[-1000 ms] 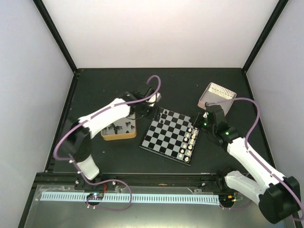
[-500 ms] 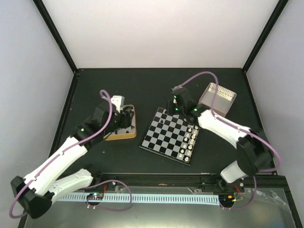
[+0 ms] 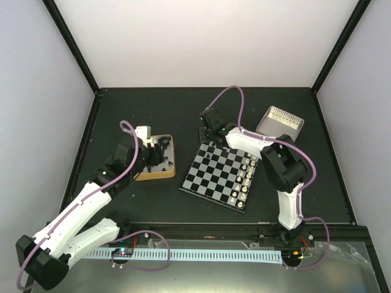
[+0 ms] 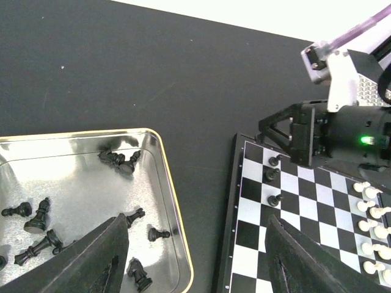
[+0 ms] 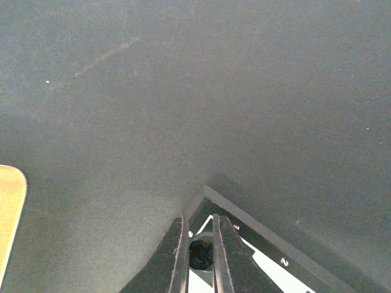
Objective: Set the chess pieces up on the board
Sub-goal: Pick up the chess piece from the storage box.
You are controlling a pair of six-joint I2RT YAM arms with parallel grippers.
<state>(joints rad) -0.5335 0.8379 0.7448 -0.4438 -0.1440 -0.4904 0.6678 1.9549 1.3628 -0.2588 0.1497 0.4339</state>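
Observation:
The checkered board (image 3: 211,178) lies mid-table. Three black pawns (image 4: 272,177) stand along its far-left edge. Several black chess pieces (image 4: 36,215) lie loose in the gold-rimmed tin (image 3: 173,161). My left gripper (image 3: 157,151) hovers over the tin's right end, and in its wrist view it (image 4: 195,268) is open and empty, one finger over the tin (image 4: 160,183) and one over the board (image 4: 250,244). My right gripper (image 3: 209,135) is at the board's far-left corner (image 5: 244,215), low over it, shut on a small black piece (image 5: 200,254).
Cream pieces (image 3: 244,177) stand in two rows on the board's right side; they also show in the left wrist view (image 4: 372,213). A pale open box (image 3: 280,121) sits at the back right. Black frame posts and white walls ring the dark table.
My right gripper has swung from beside the pale box, across the board's far edge, to its far-left corner. My left gripper has drawn back from the board's corner to over the tin.

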